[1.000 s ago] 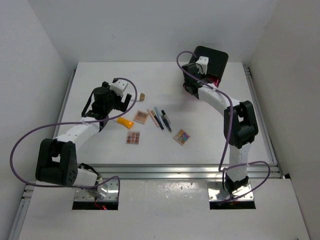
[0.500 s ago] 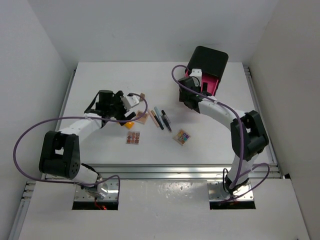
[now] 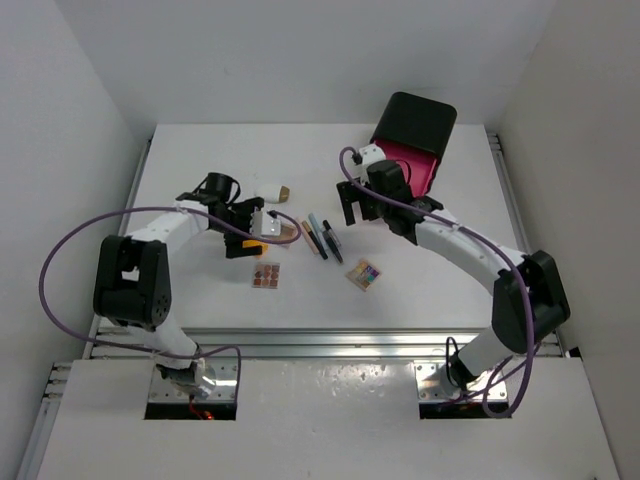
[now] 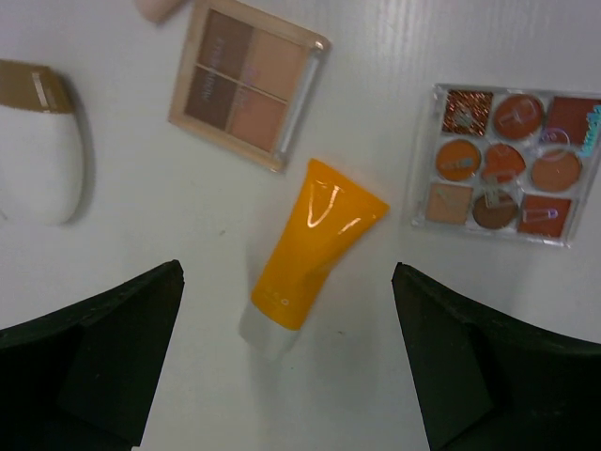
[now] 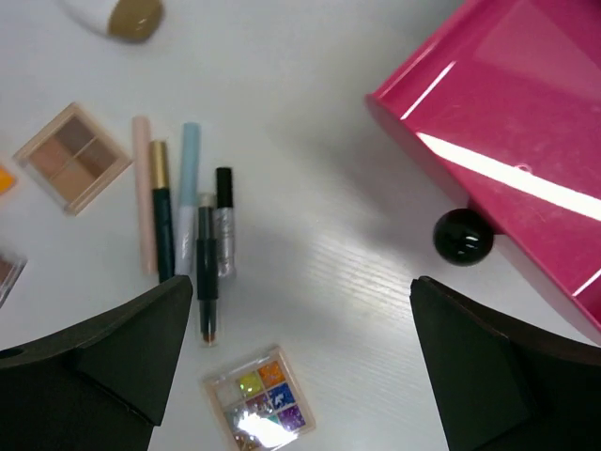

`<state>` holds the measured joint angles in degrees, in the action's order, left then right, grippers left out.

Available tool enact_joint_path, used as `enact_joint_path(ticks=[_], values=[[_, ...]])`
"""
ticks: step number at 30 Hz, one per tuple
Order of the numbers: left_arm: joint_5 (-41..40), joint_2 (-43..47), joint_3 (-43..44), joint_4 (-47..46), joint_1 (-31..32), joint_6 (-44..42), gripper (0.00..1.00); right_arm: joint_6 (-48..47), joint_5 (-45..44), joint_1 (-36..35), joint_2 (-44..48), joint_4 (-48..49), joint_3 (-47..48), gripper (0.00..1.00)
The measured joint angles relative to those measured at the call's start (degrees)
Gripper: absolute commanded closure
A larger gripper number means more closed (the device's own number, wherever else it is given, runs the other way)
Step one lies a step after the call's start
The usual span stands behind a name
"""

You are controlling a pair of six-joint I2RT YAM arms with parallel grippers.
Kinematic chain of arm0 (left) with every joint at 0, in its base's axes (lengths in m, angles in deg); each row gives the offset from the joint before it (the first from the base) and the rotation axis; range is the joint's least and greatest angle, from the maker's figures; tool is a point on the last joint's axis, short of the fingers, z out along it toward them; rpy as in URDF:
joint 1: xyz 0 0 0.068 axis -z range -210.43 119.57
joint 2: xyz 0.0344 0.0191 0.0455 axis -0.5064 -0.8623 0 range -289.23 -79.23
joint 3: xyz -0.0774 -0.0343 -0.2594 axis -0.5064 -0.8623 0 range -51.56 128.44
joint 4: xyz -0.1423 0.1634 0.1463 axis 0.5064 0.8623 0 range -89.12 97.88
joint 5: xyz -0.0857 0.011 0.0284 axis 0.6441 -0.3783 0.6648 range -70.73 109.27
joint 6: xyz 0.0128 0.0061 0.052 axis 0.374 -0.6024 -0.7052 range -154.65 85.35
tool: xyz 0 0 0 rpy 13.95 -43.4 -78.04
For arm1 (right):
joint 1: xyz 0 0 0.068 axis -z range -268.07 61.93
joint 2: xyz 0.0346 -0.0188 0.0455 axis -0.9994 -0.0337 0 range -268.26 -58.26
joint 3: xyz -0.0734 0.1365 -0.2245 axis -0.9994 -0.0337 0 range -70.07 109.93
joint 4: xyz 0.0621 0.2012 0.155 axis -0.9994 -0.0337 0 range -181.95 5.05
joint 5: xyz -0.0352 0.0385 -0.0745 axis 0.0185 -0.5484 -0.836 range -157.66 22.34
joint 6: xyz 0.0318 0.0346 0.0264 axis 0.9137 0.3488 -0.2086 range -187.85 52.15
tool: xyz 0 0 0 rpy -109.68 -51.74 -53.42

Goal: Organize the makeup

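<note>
Palettes: three square ones on the white counter, namely a beige four-pan palette, a clear nine-pan palette in browns and a clear glitter palette.
Pencils: five thin sticks lay side by side: beige, teal, pale blue, two black.
Compact: one white oval compact with gold end.
Tube: one orange squeeze tube, near the first two palettes.
Writing: teal lettering on the nine-pan lid, unreadable.
Left hand: released, spread above the tube.
Right hand: released, between sticks and pink drawer.
</note>
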<state>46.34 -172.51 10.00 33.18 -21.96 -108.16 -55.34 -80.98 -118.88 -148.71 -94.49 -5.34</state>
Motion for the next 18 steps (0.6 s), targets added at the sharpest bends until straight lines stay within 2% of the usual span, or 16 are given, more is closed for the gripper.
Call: enact_joint_path(ticks=[6, 9, 12, 13, 15, 16, 18], values=[[-1.2, -8.6, 7.5, 8.7, -1.2, -6.3, 0.00, -4.3, 9.5, 0.5, 3.0, -1.0, -3.3, 0.00], [-1.7, -13.9, 12.1, 11.8, -1.3, -7.4, 0.14, -5.3, 12.3, 0.8, 3.6, -1.3, -4.2, 0.00], [-2.1, -19.3, 17.1, 14.7, -1.3, -8.9, 0.23, -5.8, 14.0, 1.0, 4.5, -1.4, -5.4, 0.00], [-2.1, -20.7, 18.3, 15.6, -1.3, -9.5, 0.33, -5.9, 14.3, 1.1, 4.8, -1.4, -5.8, 0.00], [-2.1, -22.2, 19.1, 17.5, -1.4, -10.8, 0.43, -6.1, 14.8, 1.1, 5.4, -1.5, -6.6, 0.00], [-2.2, -22.1, 19.0, 18.3, -1.4, -11.6, 0.52, -6.2, 14.9, 1.2, 5.8, -1.5, -7.0, 0.00], [-2.3, -21.9, 18.4, 19.6, -1.4, -13.6, 0.59, -6.3, 14.8, 1.2, 6.8, -1.6, -8.0, 0.00]])
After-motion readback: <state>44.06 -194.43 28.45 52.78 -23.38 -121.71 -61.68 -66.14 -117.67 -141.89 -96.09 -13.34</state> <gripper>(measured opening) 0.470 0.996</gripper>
